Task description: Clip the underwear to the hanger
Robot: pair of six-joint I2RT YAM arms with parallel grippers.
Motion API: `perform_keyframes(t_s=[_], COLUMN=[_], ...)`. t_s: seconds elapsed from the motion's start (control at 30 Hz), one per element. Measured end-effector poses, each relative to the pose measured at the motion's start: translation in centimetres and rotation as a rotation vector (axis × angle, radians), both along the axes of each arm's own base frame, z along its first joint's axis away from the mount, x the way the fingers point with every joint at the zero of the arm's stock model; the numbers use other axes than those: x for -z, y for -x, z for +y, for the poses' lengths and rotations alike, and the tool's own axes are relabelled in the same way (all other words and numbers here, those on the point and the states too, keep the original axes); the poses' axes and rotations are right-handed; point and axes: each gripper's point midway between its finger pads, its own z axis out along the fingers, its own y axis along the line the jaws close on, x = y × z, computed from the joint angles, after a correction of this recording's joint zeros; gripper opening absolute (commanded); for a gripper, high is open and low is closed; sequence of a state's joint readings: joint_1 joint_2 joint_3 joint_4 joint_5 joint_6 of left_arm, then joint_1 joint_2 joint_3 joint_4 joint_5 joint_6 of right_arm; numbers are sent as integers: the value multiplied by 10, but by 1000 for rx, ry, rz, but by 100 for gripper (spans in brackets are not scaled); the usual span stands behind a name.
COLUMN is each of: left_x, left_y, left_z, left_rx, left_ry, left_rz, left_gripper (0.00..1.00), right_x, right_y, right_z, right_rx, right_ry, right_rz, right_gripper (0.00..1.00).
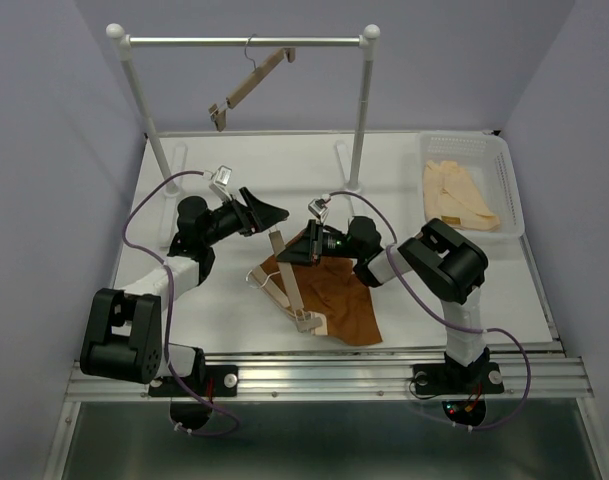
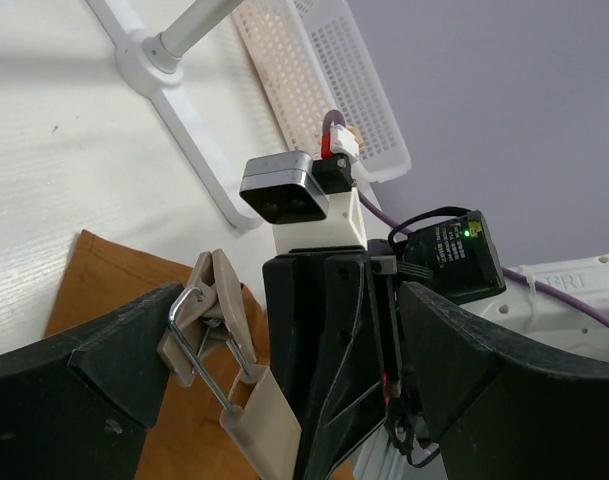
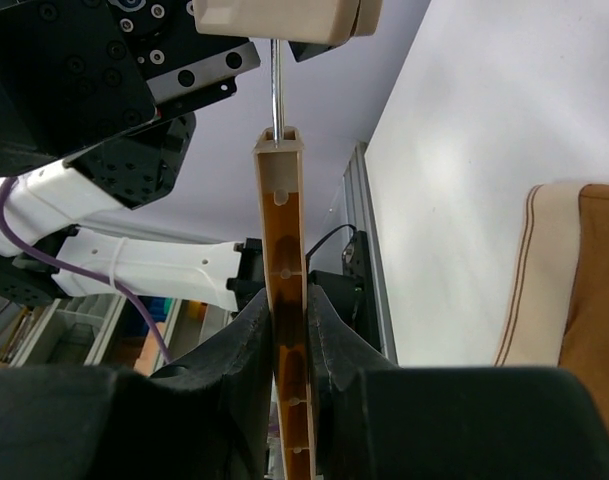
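Observation:
The hanger (image 1: 292, 295), a pale bar with a clip at each end, runs slanted over the rust-brown underwear (image 1: 339, 305) on the table. My right gripper (image 1: 309, 248) is shut on the bar; in its wrist view the gripper (image 3: 287, 320) pinches the bar (image 3: 282, 210) edge-on, with the beige waistband (image 3: 544, 270) to the right. My left gripper (image 1: 269, 213) stands wide open at the hanger's far end. In the left wrist view the end clip (image 2: 212, 310) sits between the open fingers (image 2: 114, 370), close to the left one, over the brown underwear (image 2: 104, 280).
A second, similar hanger (image 1: 249, 85) hangs on the white rail (image 1: 244, 42) at the back. The rail's foot (image 2: 184, 110) lies just beyond the left gripper. A white basket (image 1: 504, 180) at the right rear holds a peach-cream garment (image 1: 459, 192).

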State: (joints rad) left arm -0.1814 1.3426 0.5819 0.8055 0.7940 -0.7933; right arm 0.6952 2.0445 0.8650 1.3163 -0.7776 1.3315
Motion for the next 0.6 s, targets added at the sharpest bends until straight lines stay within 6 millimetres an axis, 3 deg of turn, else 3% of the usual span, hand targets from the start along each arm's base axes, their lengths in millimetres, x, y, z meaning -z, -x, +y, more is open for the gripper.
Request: perform_keyframes(t_s=[0.43, 0.6], left_x=[2, 1], left_y=[0, -2], left_z=[2, 3], left_rx=[-18, -28], left_ry=[-9, -4], left_rz=[14, 19], left_gripper=[99, 94], right_x=[5, 4], right_y=[-3, -4], right_z=[-2, -1], right_rx=[29, 32], right_ry=[15, 12], right_rz=[-53, -46], right_gripper=[1, 1])
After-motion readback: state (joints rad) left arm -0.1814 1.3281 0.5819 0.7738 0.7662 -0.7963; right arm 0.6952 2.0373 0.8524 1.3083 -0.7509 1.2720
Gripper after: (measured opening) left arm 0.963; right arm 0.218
